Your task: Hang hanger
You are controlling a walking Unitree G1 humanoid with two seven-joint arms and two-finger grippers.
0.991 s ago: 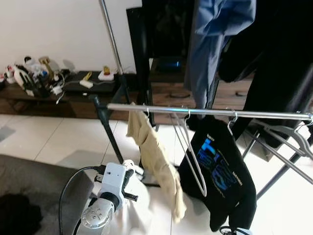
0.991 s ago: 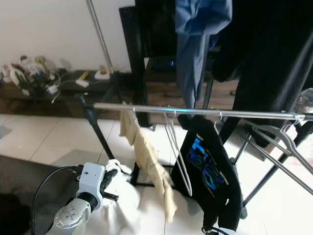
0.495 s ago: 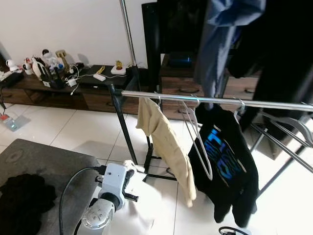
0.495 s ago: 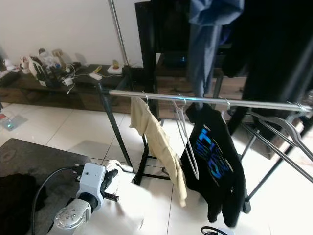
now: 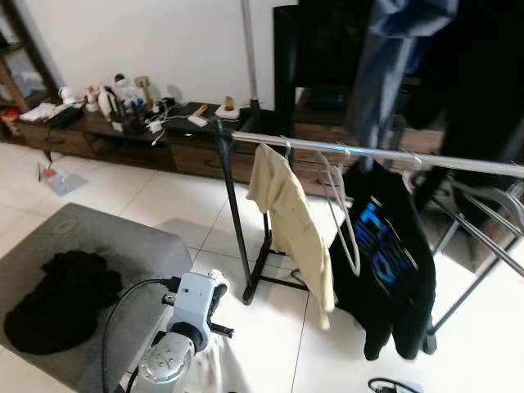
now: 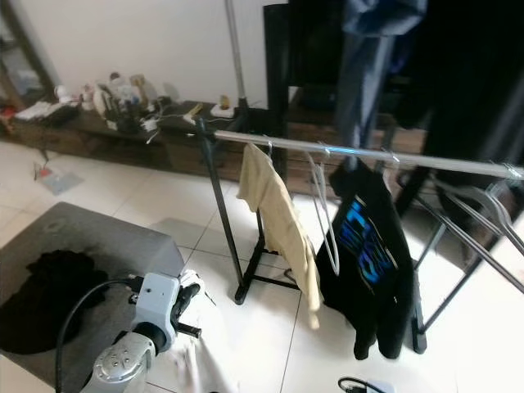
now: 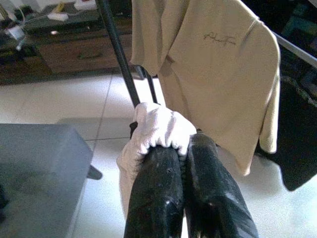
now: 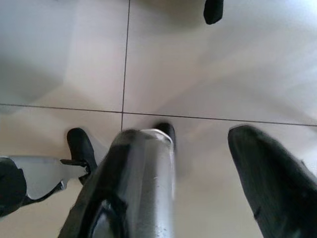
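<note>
Two garments hang from the clothes rail, which runs across the room on its black stand: a beige shirt towards the near end and a black T-shirt with blue print beside it. Between them dangles a bare white hanger, hooked on the bar. Down to the left sits a grey ottoman with a heap of black clothing on it. Behind, a low wooden TV bench is cluttered with small things. Low in front, the left gripper has its fingers pressed together, pinching a bunch of white cloth. Over bare floor tiles, the right gripper hangs with fingers spread apart.
</note>
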